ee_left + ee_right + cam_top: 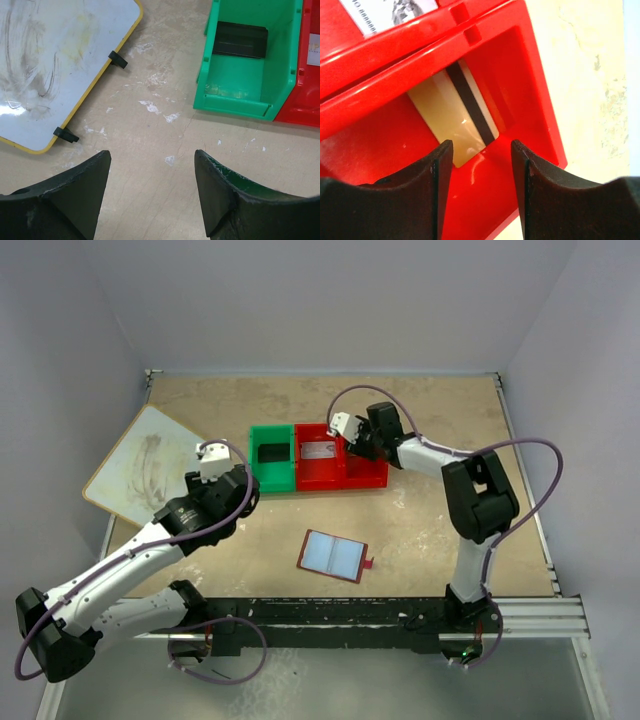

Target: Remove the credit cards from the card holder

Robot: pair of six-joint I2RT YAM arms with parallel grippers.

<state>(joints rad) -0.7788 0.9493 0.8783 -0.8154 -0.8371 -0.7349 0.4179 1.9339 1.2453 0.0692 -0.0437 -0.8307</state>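
Held wide open and empty, the left end effector (152,160) is seen above the counter (150,125), beside the green compartment (280,75) containing the black card (240,40). The right end effector (482,150), open and gripping nothing, is positioned over the gold-brown card (455,115) in a red compartment (520,75). The card holder (333,556) lies opened on the counter, apart from the bins.

Right gripper (356,448) blocks the end red compartment (376,478) from above. Gold card (447,112) near end behind fingers (420,200). White board (50,60) cropped left.

Smudged white board (150,465) lies left of the green-and-red bin tray (275,482), seemingly apart, on beige table (420,530).
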